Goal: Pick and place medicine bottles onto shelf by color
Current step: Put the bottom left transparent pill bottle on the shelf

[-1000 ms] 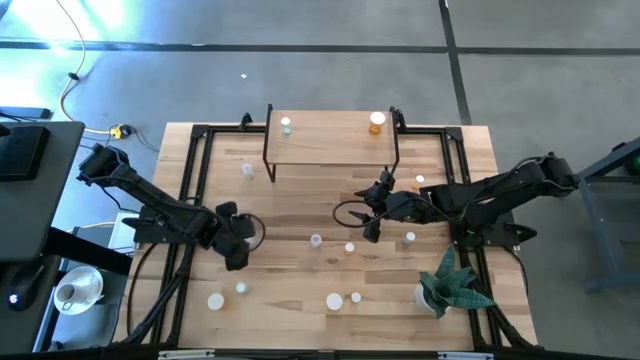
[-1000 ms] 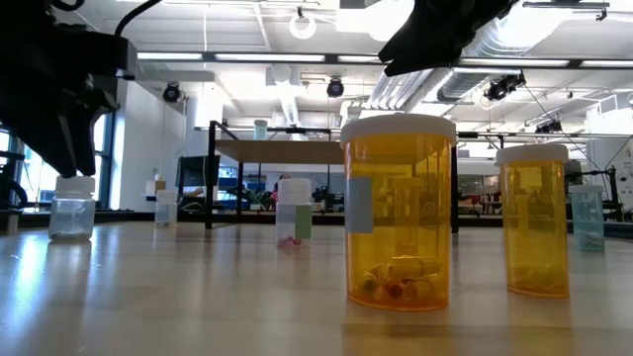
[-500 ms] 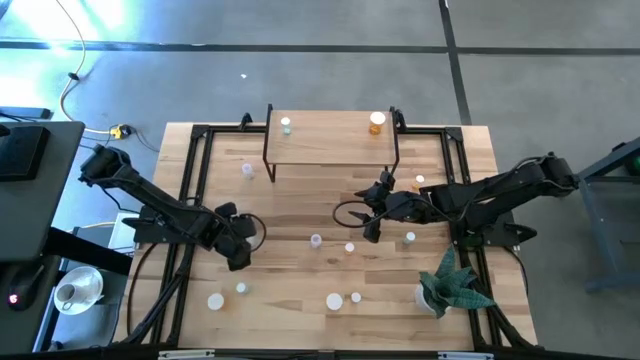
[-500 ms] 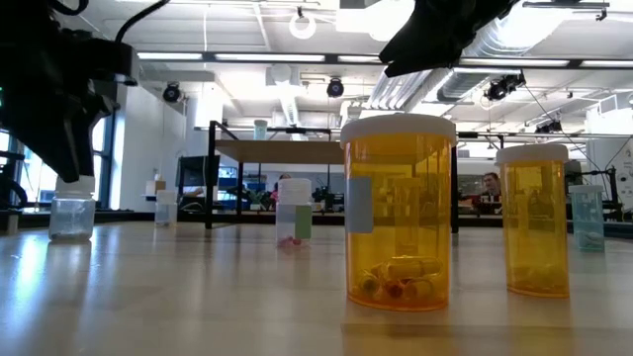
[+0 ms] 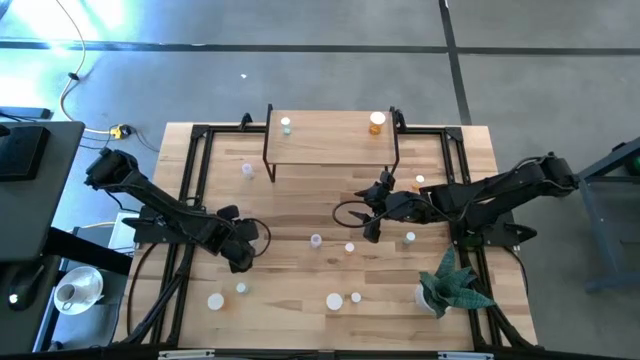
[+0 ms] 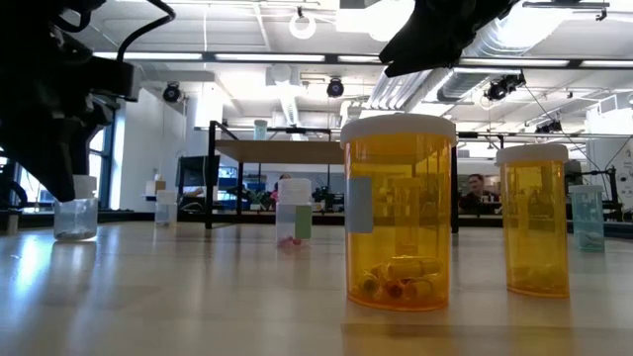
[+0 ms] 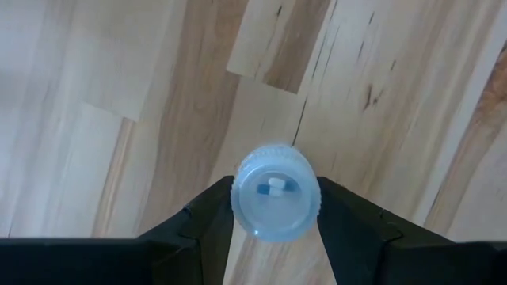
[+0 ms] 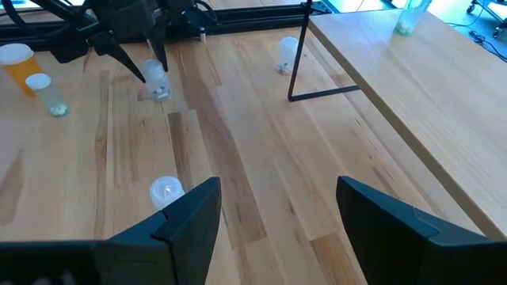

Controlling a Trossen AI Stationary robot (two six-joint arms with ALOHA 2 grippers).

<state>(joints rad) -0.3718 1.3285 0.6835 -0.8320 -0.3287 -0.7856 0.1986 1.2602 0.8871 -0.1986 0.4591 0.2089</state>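
A small clear bottle [image 7: 276, 190] with a white cap stands upright on the table near its left side. My left gripper [image 5: 240, 258] reaches down over it, shut on it. The same bottle also shows in the low view [image 6: 74, 216]. My right gripper [image 8: 277, 229] hangs open above the table's middle right [image 5: 374, 208] with nothing between its fingers. The shelf [image 5: 330, 140] stands at the far edge and carries one pale bottle [image 5: 286, 124] and one orange bottle [image 5: 376, 122]. Several more bottles stand about the table, among them two big orange ones [image 6: 398, 213]. My left gripper pinches the bottle's white cap by its rim [image 7: 236, 207], one finger on each side. The fingers come from above, pointing steeply down. The bottle stands upright with its base on the table [image 6: 74, 235].
Small bottles stand at the table's middle [image 5: 316, 240], [image 5: 349, 247], [image 5: 410, 238] and near its front edge [image 5: 215, 300], [image 5: 334, 301]. A green plant [image 5: 455, 285] stands at the near right. A black frame [image 5: 190, 200] runs along the table's sides.
My left gripper has sunk onto the clear bottle; in the low view it now covers most of the cap. The bottle has stayed where it was.
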